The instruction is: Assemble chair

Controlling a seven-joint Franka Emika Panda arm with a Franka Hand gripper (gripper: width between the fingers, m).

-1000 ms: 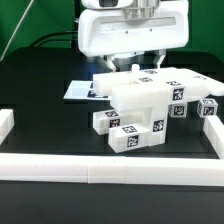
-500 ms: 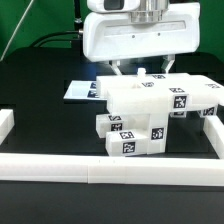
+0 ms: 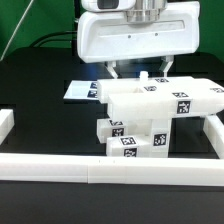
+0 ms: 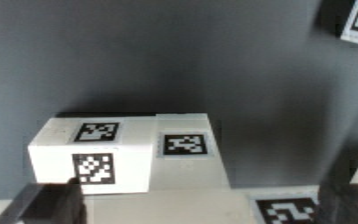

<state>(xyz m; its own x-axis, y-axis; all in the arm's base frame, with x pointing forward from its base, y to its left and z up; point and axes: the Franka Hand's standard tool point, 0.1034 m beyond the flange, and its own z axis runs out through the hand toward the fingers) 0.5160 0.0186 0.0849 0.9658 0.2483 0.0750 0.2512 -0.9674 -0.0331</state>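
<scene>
Fingers of the gripper stand wide apart with nothing between them. They reach down behind the rear top edge of the furniture, and whether they touch it cannot be told. Its broad white boxy housing fills the top of the exterior view.

Beneath everything lies a flat matte black table. A long white blocky border rail runs across the front. It has a short arm on the exterior view's left and another on the exterior view's right.

Inside that rail sits the partly built chunky white plastic chair, right of centre in the exterior view and close behind the front rail. Its thick upper slab reaches toward the rail's right arm, stopping near it. Smaller white blocks sit stacked under the slab's left end, resting on the table.

A thin flat white marker board lies on the table behind the chair toward the exterior view's left, with its near end hidden by the slab.

Black-and-white square tags dot the chair's faces.

From the wrist view, a white block of the chair shows three tags against the dark table. One dark fingertip is just beside the block's edge, and more white pieces are cut off at the frame's borders.
</scene>
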